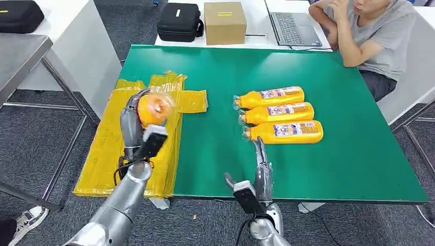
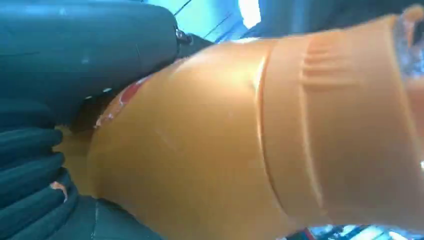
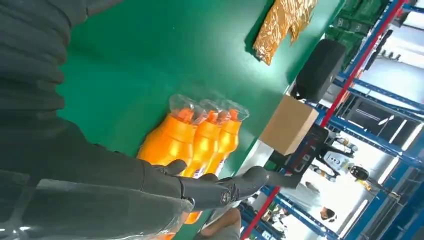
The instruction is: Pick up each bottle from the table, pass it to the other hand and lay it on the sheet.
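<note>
Bottles [image 1: 278, 114] lay side by side on the green table [image 1: 354, 154], three of them, orange with clear wrap on the caps, just beyond the right hand [image 1: 261, 169]. That hand was empty, its fingers out straight and apart, low over the table's near edge. The left hand [image 1: 134, 123] gripped a fourth orange bottle [image 1: 154, 108], held up above the yellow sheet [image 1: 107, 154] on the table's left end. A person [image 1: 369, 31] sat at the far side.

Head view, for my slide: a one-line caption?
Left hand holds an orange bottle over the yellow sheet; three more lie on the green table.
</note>
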Robot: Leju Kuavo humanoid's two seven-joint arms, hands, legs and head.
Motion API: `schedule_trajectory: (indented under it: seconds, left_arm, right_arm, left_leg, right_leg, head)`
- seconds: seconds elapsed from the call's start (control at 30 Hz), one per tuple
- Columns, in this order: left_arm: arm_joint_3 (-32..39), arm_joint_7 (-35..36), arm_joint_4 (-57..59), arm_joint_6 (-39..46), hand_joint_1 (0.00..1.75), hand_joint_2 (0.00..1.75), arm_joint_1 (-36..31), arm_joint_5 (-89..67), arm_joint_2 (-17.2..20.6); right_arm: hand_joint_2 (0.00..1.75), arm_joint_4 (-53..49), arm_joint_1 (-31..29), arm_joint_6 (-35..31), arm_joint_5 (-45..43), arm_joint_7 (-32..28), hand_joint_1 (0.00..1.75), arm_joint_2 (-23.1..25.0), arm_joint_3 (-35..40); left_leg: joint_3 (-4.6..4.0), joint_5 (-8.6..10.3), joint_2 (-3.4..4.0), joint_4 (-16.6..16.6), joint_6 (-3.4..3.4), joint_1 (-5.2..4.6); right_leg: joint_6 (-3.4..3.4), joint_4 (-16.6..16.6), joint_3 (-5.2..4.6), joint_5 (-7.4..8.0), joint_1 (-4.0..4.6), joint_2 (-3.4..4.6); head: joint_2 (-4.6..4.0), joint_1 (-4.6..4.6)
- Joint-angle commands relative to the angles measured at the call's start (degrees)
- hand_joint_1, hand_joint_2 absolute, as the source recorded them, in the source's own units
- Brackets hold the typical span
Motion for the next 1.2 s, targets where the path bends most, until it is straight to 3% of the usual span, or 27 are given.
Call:
schedule_trajectory:
  seconds: [0.03, 0.1, 0.17, 0.23, 0.27, 0.37, 0.4, 0.43, 0.5, 0.67, 1.2]
  left_arm:
    - [21.94, 0.17, -6.62, 0.42, 1.75, 1.75, 0.67, -23.79, -3.96]
    - [23.76, 0.61, -6.42, 0.42, 1.75, 1.75, 0.6, -31.54, -3.96]
    - [21.01, 5.79, -8.75, 0.42, 1.75, 1.75, 1.83, -40.71, -3.89]
    - [13.47, 15.38, -7.79, 0.42, 1.75, 1.75, 2.39, -47.1, -0.78]
    - [2.26, 26.2, -4.2, 0.42, 1.75, 1.75, 1.98, -47.1, 3.96]
    - [-10.53, 39.06, 2.16, 0.42, 1.75, 1.75, -0.4, -47.1, 8.25]
    - [-19.76, 48.58, 9.77, 0.42, 1.75, 1.75, -3.29, -47.1, 11.07]
    - [-23.07, 52.45, 17.49, 0.42, 1.75, 1.75, -5.91, -47.1, 10.99]
    - [-24.71, 54.19, 22.05, 0.42, 1.75, 1.75, -7.65, -47.1, 10.71]
    - [-26.87, 56.38, 28.36, -0.99, 1.75, 1.75, -9.06, -47.1, 9.8]
    - [-31.46, 57.17, 31.55, -3.19, 1.75, 1.75, -9.49, -47.1, 9.02]
  right_arm:
    - [1.75, 3.35, -2.49, 0.0, -0.98, -0.02, 0.0, 0.19, 2.44]
    - [1.75, 3.49, -2.5, 0.0, -1.09, -0.02, 0.0, 0.11, 2.74]
    - [1.75, 3.39, -2.38, 0.0, -1.13, -0.02, 0.0, -0.01, 2.84]
    - [1.75, 3.74, -2.65, 0.0, -1.55, -0.02, 0.0, 0.06, 2.95]
    - [1.75, 3.97, -2.76, 0.0, -1.75, -0.02, 0.0, 0.05, 2.81]
    - [1.75, 4.05, -2.82, 0.06, -2.05, -0.02, 0.0, -0.14, 2.89]
    - [1.75, 3.91, -2.65, 0.0, -2.49, -0.02, 0.0, -0.32, 3.39]
    - [1.75, 3.99, -2.8, 0.0, -2.71, -0.02, 0.0, -0.38, 3.51]
    - [1.75, 4.14, -2.95, 0.0, -2.8, -0.02, 0.0, -0.32, 3.39]
    - [1.75, 4.18, -2.98, 0.0, -2.81, -0.02, 0.0, -0.49, 3.5]
    - [1.75, 2.87, -1.82, 0.0, -1.85, -0.02, 0.0, -1.06, 2.58]
  left_leg:
    - [0.25, -0.13, 0.34, -0.01, -0.1, 0.01]
    - [0.18, -0.08, 0.24, -0.01, -0.09, 0.03]
    - [0.19, -0.06, 0.09, -0.02, -0.08, 0.02]
    - [0.17, -0.06, 0.11, -0.03, -0.07, 0.01]
    - [0.3, -0.12, 0.16, 0.0, -0.12, 0.0]
    - [0.25, -0.06, -0.01, -0.03, -0.13, 0.0]
    - [0.29, -0.07, -0.01, -0.04, -0.14, 0.0]
    - [0.18, -0.01, -0.06, -0.05, -0.11, 0.01]
    - [0.36, 0.0, -0.38, -0.09, -0.15, 0.0]
    - [0.22, -0.01, 0.1, -0.04, -0.08, -0.01]
    - [0.18, -0.03, 0.03, 0.02, -0.11, 0.02]
  right_leg:
    - [-0.09, 0.01, 0.13, -0.04, 0.02, 0.28]
    - [-0.09, 0.0, 0.09, -0.04, 0.04, 0.18]
    - [-0.08, 0.0, 0.1, -0.05, 0.03, 0.08]
    - [-0.06, 0.0, 0.09, -0.04, 0.02, 0.09]
    - [-0.1, 0.05, 0.19, -0.11, 0.01, 0.11]
    - [-0.11, 0.05, 0.19, -0.11, 0.01, -0.04]
    - [-0.12, 0.05, 0.23, -0.12, 0.01, -0.04]
    - [-0.09, 0.01, 0.14, -0.07, 0.02, -0.08]
    - [-0.13, 0.02, 0.39, -0.18, 0.01, -0.42]
    - [-0.08, 0.02, 0.15, -0.05, -0.01, 0.04]
    - [-0.11, 0.06, 0.12, -0.09, 0.03, -0.02]
  head:
    - [0.0, -0.02]
    - [0.0, -0.04]
    - [0.0, -0.02]
    - [0.0, -0.04]
    - [0.0, -0.02]
    - [0.0, -0.02]
    - [-0.02, -0.02]
    - [0.0, -0.02]
    - [0.0, -0.02]
    - [0.0, -0.02]
    - [0.0, -0.02]
